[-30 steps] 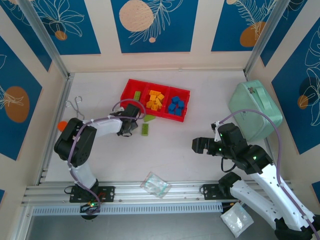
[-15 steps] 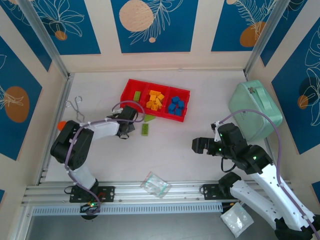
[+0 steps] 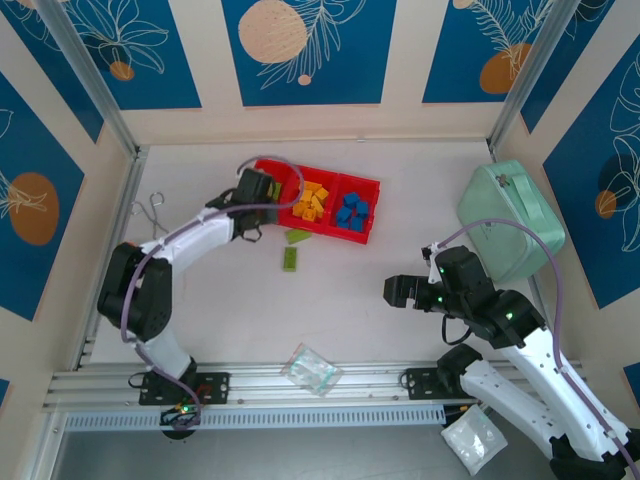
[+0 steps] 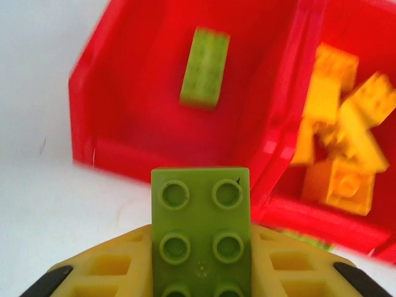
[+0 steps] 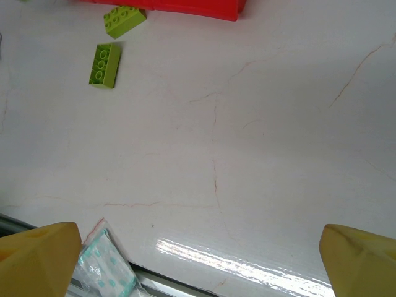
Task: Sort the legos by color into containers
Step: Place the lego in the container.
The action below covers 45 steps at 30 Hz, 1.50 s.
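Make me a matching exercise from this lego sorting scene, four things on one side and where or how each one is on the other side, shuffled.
1. left gripper
2. right gripper
3. orange-yellow legos
4. blue legos

A. middle compartment of the red tray
B. open above the table
C. shut on a green lego
D. right-end compartment, seen from the top view

Pairs: 1-C, 2-B, 3-A, 4-D

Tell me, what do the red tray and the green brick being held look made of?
The red tray: likely moulded plastic, glossy; thin uniform walls catch the light. The green brick: probably hard plastic, smooth, slightly satin; crisp moulded round studs on top.
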Motion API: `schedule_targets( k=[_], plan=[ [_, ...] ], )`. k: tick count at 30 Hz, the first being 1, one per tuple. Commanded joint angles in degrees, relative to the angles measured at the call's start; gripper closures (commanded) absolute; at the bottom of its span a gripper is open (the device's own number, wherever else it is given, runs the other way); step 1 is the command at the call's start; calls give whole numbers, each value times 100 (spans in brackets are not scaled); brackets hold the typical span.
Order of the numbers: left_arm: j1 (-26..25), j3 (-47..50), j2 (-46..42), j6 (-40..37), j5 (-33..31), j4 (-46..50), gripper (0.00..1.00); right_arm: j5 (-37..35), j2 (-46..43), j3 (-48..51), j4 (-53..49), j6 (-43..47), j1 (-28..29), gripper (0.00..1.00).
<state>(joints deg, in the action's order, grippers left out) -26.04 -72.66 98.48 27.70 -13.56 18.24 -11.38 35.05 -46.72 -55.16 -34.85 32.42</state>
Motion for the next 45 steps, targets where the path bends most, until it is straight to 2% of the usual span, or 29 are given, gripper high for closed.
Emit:
schedule_targets(
  k=[1,5,9,16,28,34,39,45],
  plan=[
    [232,-963,705,-666,268,733,68,-99,-20,-40,-48,-70,53,1],
    [343,-2588,1805,-704,316,1506,69,-62,52,-20,-25,-52,31,1],
    [397,-3814,2703,-829,310,1899,69,-66,140,-78,-92,-26,29,1],
    [493,-5166,3750,-1016,229,2446,69,-119,134,-70,-104,-31,27,1],
    [556,-5269,4005,-1418,69,2775,64,73,195,-39,-9,31,-181,1],
    [568,-5096,3898,-1548,-227,2814,62,92,169,-39,-13,34,-193,1],
    [566,-4709,3587,-1606,-318,2599,51,92,167,-39,-13,38,-184,1],
    [565,-4106,3073,-1622,-246,2325,43,85,160,-39,-24,31,-184,1]
  ],
)
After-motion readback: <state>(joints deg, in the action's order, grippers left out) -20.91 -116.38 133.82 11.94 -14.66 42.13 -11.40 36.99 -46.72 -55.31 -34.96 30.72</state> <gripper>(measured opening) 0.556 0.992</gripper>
